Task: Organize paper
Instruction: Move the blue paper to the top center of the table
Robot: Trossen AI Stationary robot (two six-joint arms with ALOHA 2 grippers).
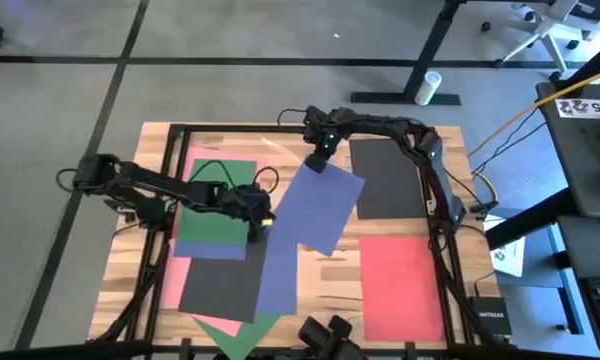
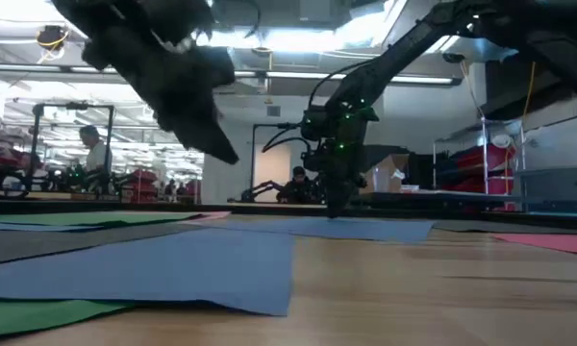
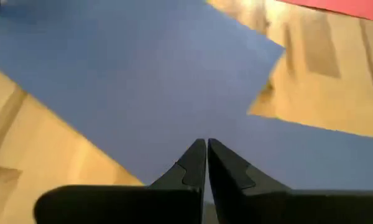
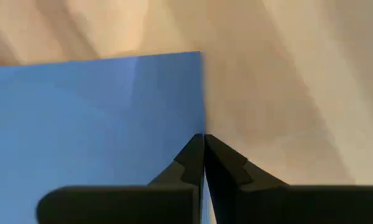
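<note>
Over blue sheet (image 1: pixel 325 205), right end effector (image 1: pixel 318 160) pinched

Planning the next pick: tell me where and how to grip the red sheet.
Take the red sheet by its near-right corner, coming from the table's right side: it lies flat and alone on bare wood, with no other sheet overlapping it, so an edge pinch is probably the only hold.

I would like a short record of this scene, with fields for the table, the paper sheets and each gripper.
table: wooden top, dark frame around it
blue sheets: three, two overlapping at the middle; tilted one, long one, one at left mostly under the green sheet
other sheets: black sheet far right; red sheet near right; green, pink and black ones overlapping at left
left gripper: fingers together above the blue sheets
right gripper: fingers together at the tilted blue sheet's far edge
</note>
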